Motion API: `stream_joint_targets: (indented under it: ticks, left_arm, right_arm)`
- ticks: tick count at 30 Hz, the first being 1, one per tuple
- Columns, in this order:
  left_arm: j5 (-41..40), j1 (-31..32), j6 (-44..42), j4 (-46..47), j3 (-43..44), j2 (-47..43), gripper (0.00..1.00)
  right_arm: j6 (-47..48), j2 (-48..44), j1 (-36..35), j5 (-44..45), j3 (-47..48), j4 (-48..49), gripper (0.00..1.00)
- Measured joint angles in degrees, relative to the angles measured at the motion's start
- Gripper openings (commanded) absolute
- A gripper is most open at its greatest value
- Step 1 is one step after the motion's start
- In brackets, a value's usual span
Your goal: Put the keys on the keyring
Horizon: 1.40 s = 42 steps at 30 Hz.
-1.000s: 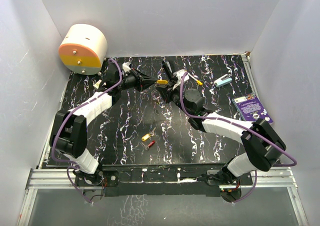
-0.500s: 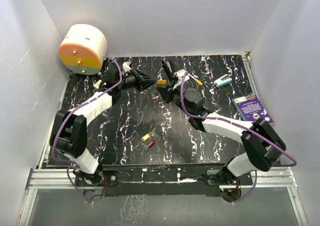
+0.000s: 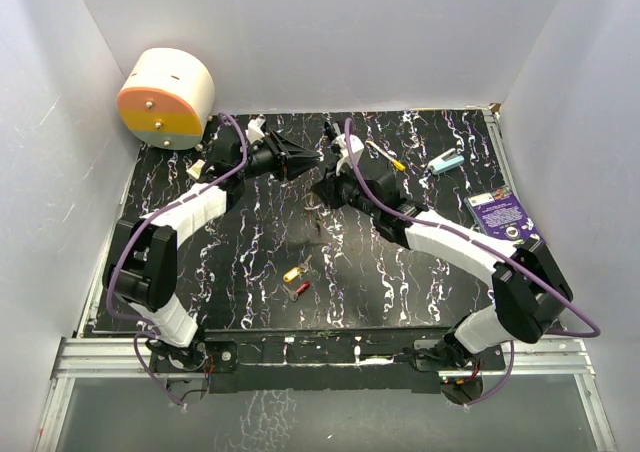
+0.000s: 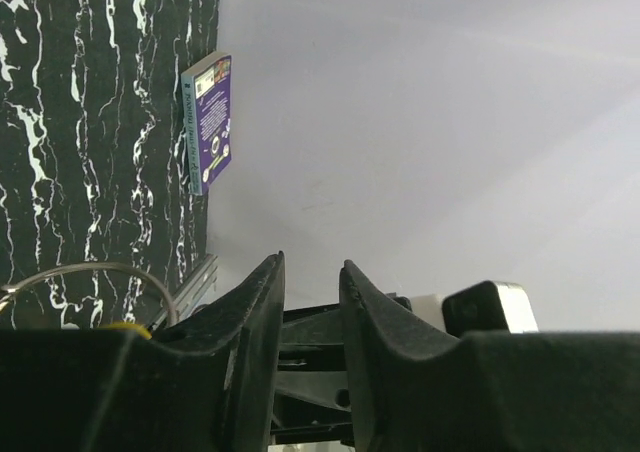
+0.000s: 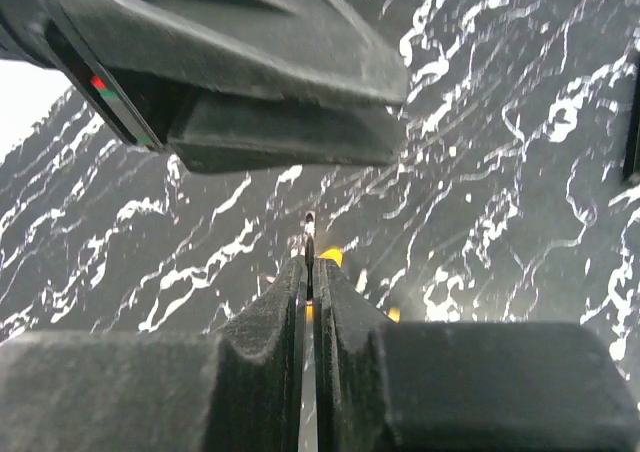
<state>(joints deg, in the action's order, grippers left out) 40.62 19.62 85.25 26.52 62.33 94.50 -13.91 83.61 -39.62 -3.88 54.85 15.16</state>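
At the upper centre of the overhead view, the two arms meet tip to tip above the black marbled table [image 3: 250, 302], and the threading step appears to be in hand. The right gripper [image 3: 320, 192] is pressed together on a thin silver edge, judged to be the keyring [image 3: 318, 212], whose bunch dangles just below its fingers. A yellow key head [image 5: 330, 257] shows just beside the pinch in the right wrist view. The left gripper [image 3: 306, 159], facing it from the left, stands a narrow slit apart with nothing visible between its fingers. A yellow key [image 3: 292, 273] and a red key [image 3: 302, 288] lie on the table at lower centre, well apart from both grippers. The next move likely calls for the right gripper to open.
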Motion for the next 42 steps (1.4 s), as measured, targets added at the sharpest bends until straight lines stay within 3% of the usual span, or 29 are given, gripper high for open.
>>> stream_joint_targets:
  ticks: [7,12,22,29,35,40,42]
  left_arm:
    - [0.81,0.0,-0.68,3.56,-1.18,0.98,0.43]
    - [0.61,-0.57,-4.46,2.45,-1.36,0.98,0.44]
    - [-11.45,-2.78,-35.85,-19.32,6.56,0.26,0.53]
    - [-18.99,-4.33,-52.48,-24.5,4.66,-3.61,0.6]
    - [-22.01,-5.84,-58.53,-25.75,0.79,-5.7,0.63]
    - [-23.15,-6.64,-60.43,-26.05,0.33,-5.7,0.65]
    - [-23.47,-6.86,-60.83,-25.97,0.33,-5.7,0.66]
  right_arm:
    - [-2.43,-0.13,5.42,-5.99,4.44,-13.79,0.08]
    - [-3.23,-0.55,11.76,-10.23,6.78,-20.63,0.08]
    - [0.15,1.07,19.89,-12.87,15.76,-33.14,0.08]
    - [0.87,7.58,18.05,-15.93,14.27,-31.19,0.08]
    - [-1.03,16.41,12.39,-19.1,11.74,-28.02,0.09]
    - [-1.33,18.91,9.31,-19.58,11.74,-25.75,0.61]
    - [-1.22,19.21,9.35,-19.65,11.74,-25.53,0.75]
